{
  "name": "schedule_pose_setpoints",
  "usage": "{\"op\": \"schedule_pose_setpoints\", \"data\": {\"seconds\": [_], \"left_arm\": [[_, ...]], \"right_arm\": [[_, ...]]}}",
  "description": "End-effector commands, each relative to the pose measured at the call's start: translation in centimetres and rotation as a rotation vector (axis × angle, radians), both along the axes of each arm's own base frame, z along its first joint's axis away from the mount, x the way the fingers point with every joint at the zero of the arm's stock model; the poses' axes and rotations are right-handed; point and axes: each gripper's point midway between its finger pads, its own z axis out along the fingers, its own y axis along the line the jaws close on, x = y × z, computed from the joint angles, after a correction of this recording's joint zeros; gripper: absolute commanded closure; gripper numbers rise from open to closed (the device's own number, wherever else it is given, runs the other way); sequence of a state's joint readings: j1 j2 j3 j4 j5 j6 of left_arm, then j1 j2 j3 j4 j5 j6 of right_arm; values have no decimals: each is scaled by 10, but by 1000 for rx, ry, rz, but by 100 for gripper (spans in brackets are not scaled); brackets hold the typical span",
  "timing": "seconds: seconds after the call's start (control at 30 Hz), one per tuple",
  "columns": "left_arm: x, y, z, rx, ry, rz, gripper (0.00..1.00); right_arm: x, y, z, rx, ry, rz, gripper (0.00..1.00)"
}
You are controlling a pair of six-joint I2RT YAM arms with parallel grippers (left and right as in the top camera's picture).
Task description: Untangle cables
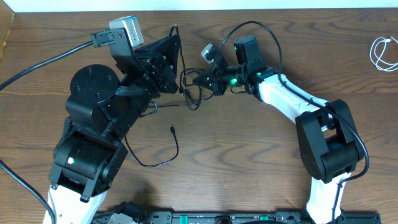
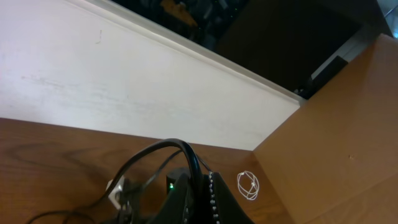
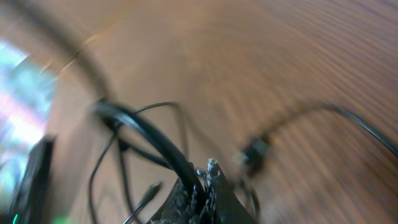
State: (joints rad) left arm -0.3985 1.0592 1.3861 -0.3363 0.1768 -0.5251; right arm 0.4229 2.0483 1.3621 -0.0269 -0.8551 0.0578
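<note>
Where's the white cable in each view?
Overhead: white cable coiled at the far right edge, near the top.
Left wrist: white cable shows as a small coil, low, right of centre.
Right wrist: not in it; the picture is blurred.
Shared landmark: wood table.

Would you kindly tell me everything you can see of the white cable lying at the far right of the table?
The white cable is a thin, flexible cord, plastic-coated by its look. It lies slack in a few loose, overlapping loops, flat on the brown wooden table near its far right corner. Part of it runs past the picture's right edge, so its full length and its plug ends cannot be made out. It lies well apart from the black cables; nothing but the table touches it.
</note>
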Motion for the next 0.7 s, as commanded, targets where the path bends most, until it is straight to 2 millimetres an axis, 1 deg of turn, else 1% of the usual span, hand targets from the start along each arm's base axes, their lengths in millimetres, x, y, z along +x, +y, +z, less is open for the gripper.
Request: {"op": "schedule_pose_setpoints", "data": {"seconds": [0.0,0.03,0.1,0.17,0.2,0.3,0.4,0.53,0.67], "left_arm": [[0,11,8,-10,-18,33,93],[1,15,8,-7,-18,44,93],[4,25,7,-4,-15,77,92],[8,36,6,15,-20,112,92],[11,43,4,36,-23,132,93],[18,67,-4,64,4,209,92],[23,95,-15,94,42,312,93],[26,128,-23,152,66,426,92],[25,160,-33,189,109,532,92]], "right_arm": [[52,-53,-29,-180,177,-506,99],[57,-70,-39,-234,208,-600,99],[59,-100,-56,-333,255,-740,99],[56,-131,-68,-441,274,-834,99],[55,-147,-70,-491,277,-878,99],[50,-193,-67,-627,263,-1007,99],[48,-234,-53,-717,236,-1110,99],[46,-274,-44,-766,237,-1180,99],[38,-306,-48,-796,301,-1228,99]]}}
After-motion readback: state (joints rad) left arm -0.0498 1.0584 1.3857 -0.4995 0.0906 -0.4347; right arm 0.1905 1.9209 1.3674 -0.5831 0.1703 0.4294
